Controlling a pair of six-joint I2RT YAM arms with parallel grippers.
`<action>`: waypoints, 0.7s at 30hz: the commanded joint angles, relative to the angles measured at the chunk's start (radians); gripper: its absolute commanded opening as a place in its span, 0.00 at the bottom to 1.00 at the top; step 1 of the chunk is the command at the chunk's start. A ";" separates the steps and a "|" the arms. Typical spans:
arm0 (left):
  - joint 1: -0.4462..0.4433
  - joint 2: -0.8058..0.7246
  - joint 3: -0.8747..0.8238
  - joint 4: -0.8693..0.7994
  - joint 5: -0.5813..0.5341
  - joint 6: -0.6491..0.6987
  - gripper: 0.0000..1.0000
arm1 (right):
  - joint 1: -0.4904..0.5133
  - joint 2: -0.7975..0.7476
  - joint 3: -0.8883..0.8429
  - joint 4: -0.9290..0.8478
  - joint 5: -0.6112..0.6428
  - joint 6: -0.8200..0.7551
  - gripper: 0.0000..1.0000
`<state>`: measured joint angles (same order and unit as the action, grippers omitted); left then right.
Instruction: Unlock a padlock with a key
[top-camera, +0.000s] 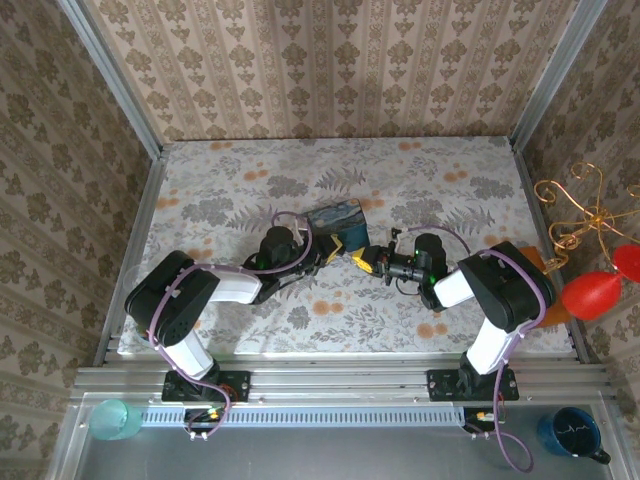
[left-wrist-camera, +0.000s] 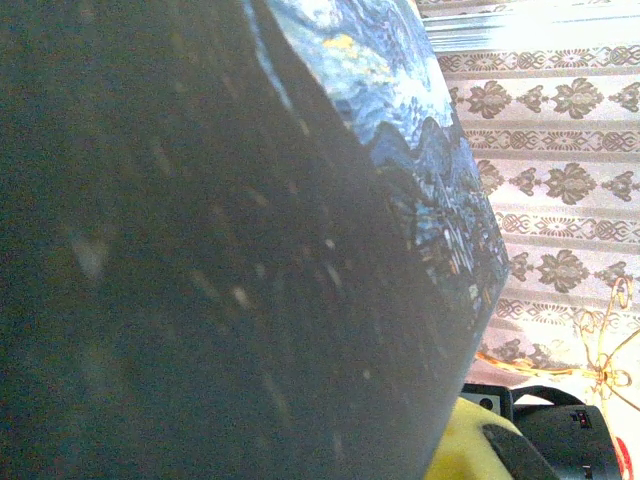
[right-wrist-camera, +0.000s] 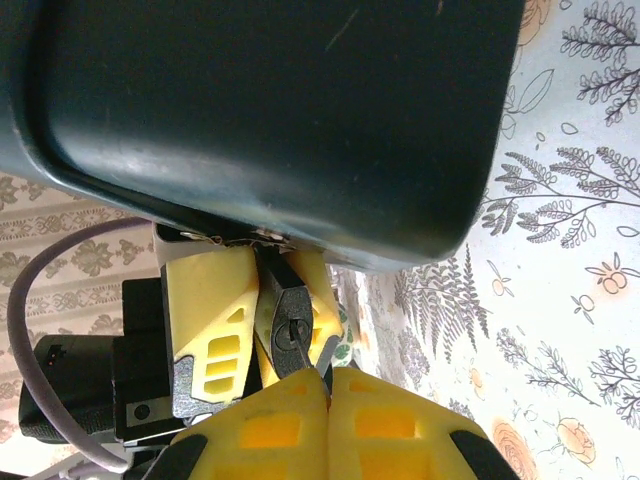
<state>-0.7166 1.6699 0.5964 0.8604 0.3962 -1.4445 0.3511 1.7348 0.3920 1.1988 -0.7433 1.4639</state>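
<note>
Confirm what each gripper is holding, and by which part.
Left gripper clamps the padlock by the sides of its dark body. Right gripper is shut close to it; a key sits between its fingers.

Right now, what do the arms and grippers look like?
Left arm and right arm: black joints, white links, a lilac cable along each. Left gripper and right gripper: black bodies, yellow fingers with cut-out slots.

Overhead view bright and even, left wrist view dim, tin blurred, corner glare
</note>
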 joint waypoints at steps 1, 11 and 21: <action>-0.050 -0.012 0.058 0.124 0.130 0.001 0.00 | -0.003 0.030 -0.005 0.042 0.079 0.017 0.00; -0.056 -0.007 0.086 0.112 0.138 0.010 0.00 | -0.003 0.034 0.009 0.056 0.076 0.024 0.03; -0.074 0.008 0.117 0.121 0.154 0.007 0.00 | 0.000 0.035 0.023 0.079 0.061 0.024 0.00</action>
<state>-0.7197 1.6917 0.6426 0.8455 0.3931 -1.4445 0.3386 1.7477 0.3847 1.2560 -0.7109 1.4776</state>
